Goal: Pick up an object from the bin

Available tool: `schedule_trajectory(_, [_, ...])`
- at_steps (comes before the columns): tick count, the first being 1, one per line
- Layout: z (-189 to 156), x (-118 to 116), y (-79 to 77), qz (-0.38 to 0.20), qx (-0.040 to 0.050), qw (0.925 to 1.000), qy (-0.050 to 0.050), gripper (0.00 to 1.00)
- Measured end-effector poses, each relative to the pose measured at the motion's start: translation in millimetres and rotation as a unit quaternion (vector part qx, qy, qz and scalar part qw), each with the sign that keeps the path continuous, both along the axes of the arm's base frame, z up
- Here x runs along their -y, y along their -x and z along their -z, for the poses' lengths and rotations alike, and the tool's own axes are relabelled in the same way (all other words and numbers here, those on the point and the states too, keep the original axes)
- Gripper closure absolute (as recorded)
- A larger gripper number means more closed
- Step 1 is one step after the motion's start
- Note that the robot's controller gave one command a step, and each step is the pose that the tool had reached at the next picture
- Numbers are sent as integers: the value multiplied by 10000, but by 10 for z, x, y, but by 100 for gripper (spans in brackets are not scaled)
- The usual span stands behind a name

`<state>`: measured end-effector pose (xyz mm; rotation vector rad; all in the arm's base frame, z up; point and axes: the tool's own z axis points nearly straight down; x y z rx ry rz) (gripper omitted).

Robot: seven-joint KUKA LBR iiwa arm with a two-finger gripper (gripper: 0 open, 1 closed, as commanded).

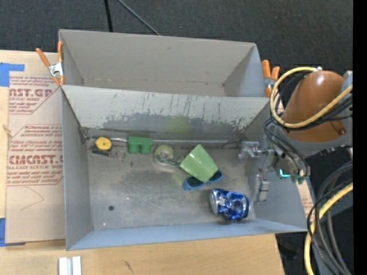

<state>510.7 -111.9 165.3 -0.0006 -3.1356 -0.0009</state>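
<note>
We see the gripper [261, 182] to the right of the light green cup [199, 164]; whether it is clenched or released, we cannot tell. The crumpled blue can [229, 205], nearest to the gripper, lies below and right of this cup.

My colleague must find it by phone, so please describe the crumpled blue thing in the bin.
In the grey metal bin, look at the floor by the near wall, toward the right. There lies a crumpled blue and silver thing, alone. Unlike the plain blue piece under the light green one behind it, it is shiny and wrinkled.
</note>
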Motion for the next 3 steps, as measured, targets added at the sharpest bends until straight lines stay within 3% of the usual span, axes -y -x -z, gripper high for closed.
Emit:
schedule_trajectory(1, [958, -333, 266, -484, 96, 9988, 5, 0])
schedule_trajectory(2, [639, -418, 305, -500, 50, 9987, 4, 0])
schedule_trajectory(3, [656, -389, 312, -336, 33, 9994, -1, 0])
